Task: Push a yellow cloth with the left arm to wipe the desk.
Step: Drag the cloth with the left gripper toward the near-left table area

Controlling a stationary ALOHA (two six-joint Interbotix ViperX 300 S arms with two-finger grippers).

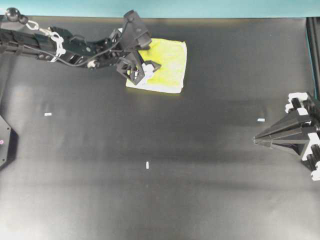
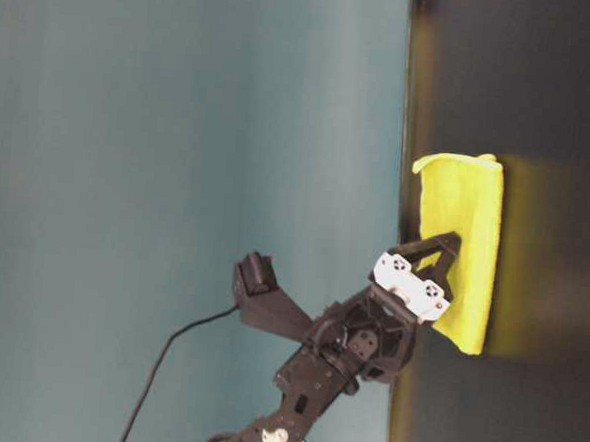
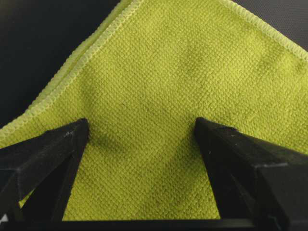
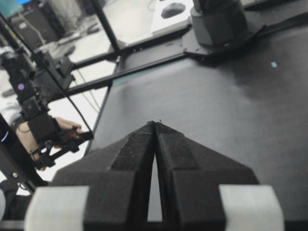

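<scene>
The yellow cloth (image 1: 167,62) lies folded flat on the black desk (image 1: 150,200), near the far edge by the teal strip (image 1: 210,7). My left gripper (image 1: 142,70) reaches in from the far left and rests on the cloth's left part. In the left wrist view its jaws are spread wide, and the left gripper (image 3: 142,122) has both tips pressed down on the cloth (image 3: 159,72), nothing held between them. The table-level view shows the gripper (image 2: 443,255) on the cloth (image 2: 470,222). My right gripper (image 1: 256,140) rests at the right edge, shut and empty (image 4: 155,122).
Tiny white marks lie on the desk at left (image 1: 48,114), in the middle (image 1: 148,165) and at right (image 1: 261,120). A black mount (image 1: 5,142) sits at the left edge. An arm base (image 4: 216,19) stands at the desk's far end in the right wrist view.
</scene>
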